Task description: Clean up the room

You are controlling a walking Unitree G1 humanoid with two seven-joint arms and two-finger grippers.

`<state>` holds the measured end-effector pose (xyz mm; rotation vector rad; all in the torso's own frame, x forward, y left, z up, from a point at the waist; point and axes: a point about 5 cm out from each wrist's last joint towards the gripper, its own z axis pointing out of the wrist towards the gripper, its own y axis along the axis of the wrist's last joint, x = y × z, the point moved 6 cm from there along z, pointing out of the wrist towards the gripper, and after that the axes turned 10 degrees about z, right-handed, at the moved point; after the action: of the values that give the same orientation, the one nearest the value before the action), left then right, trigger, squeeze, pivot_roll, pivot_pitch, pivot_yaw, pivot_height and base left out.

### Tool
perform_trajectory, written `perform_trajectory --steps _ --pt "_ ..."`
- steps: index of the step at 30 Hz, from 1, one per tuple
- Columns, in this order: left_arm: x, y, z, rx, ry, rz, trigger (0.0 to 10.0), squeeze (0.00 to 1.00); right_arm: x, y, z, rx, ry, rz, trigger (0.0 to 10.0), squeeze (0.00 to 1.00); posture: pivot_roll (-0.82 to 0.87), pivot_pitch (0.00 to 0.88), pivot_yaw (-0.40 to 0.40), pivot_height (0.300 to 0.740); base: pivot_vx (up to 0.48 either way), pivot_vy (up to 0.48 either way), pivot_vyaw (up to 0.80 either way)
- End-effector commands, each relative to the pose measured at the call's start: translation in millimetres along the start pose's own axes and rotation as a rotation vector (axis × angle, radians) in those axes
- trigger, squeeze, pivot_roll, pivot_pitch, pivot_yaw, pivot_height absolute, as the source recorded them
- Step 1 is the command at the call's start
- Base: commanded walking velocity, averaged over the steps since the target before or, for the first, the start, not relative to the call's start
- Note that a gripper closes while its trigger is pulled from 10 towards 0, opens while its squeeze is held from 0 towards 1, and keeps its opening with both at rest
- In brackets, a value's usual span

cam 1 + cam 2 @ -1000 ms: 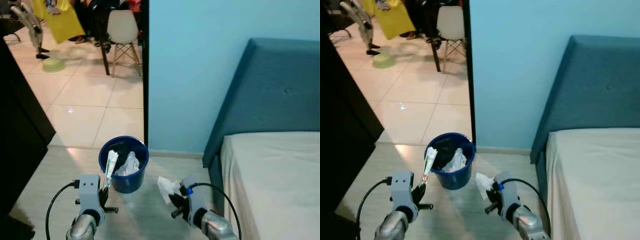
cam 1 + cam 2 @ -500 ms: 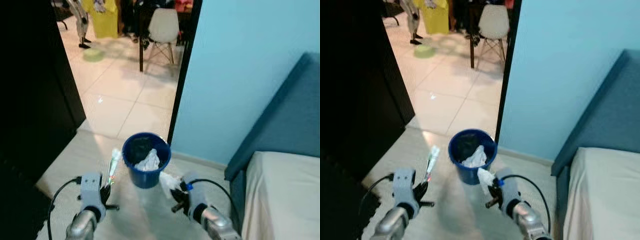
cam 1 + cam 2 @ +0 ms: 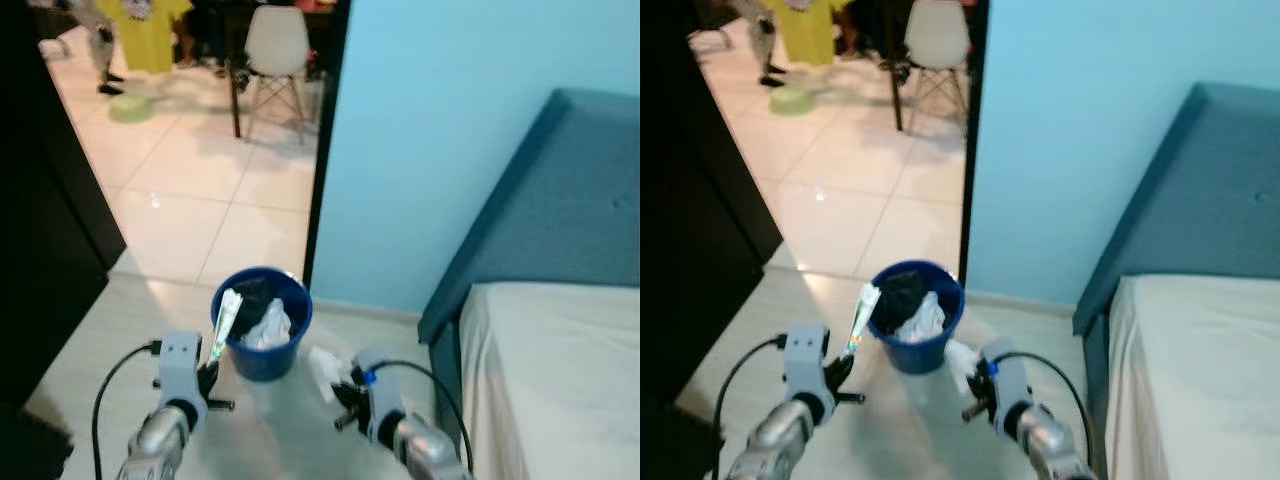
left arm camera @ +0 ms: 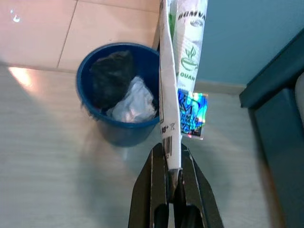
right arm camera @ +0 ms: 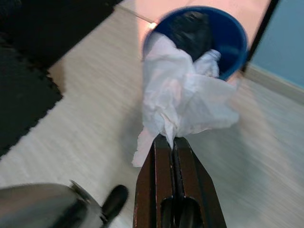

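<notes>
A blue bin (image 3: 261, 322) stands on the pale floor by the doorway, with black and white rubbish inside. My left gripper (image 4: 172, 176) is shut on a flat white and green wrapper (image 4: 176, 71), held upright just left of the bin (image 4: 122, 95). The wrapper (image 3: 224, 322) reaches up to the bin's rim. My right gripper (image 5: 172, 142) is shut on a crumpled white tissue (image 5: 183, 99), held low just right of the bin (image 5: 209, 35). The tissue (image 3: 323, 368) hangs in front of that gripper (image 3: 345, 392).
A blue bed (image 3: 545, 300) with a pale mattress fills the right side. A light blue wall (image 3: 430, 130) stands behind the bin. Dark furniture (image 3: 45, 230) lines the left. Through the doorway lie a tiled floor, a white chair (image 3: 275, 50) and a green bowl (image 3: 132, 108).
The camera has swung right, so the bin sits further left in view and more of the bed shows. Both grippers still hold their rubbish beside the bin.
</notes>
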<state>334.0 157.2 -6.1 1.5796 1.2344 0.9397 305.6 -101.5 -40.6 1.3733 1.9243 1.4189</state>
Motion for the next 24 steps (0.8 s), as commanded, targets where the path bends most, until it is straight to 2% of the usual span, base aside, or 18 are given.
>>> perform_trajectory --steps 1,6,19,24 --pt "-3.4 -12 -1.6 0.049 -0.017 -0.004 10.0 0.0 -1.2 -2 -1.2 0.003 -0.007 0.004 10.0 0.0 -0.06 0.138 -0.061 0.74 0.352 0.0 0.0" --pt "-10.3 -17 2.9 0.094 -0.064 0.006 10.0 0.0 -0.9 -2 -1.3 0.001 -0.007 -0.002 10.0 0.0 -0.07 0.137 -0.06 0.74 0.354 0.0 0.0" --pt "-16.0 -16 8.2 0.114 -0.087 0.024 10.0 0.0 -2.6 -2 -2.0 -0.003 -0.018 -0.002 10.0 0.0 -0.08 0.136 -0.059 0.74 0.359 0.0 0.0" --pt "-24.2 -19 9.1 0.136 -0.139 0.033 10.0 0.0 -1.6 -3 -1.7 0.007 -0.009 -0.008 10.0 0.0 -0.08 0.138 -0.061 0.74 0.358 0.0 0.0"
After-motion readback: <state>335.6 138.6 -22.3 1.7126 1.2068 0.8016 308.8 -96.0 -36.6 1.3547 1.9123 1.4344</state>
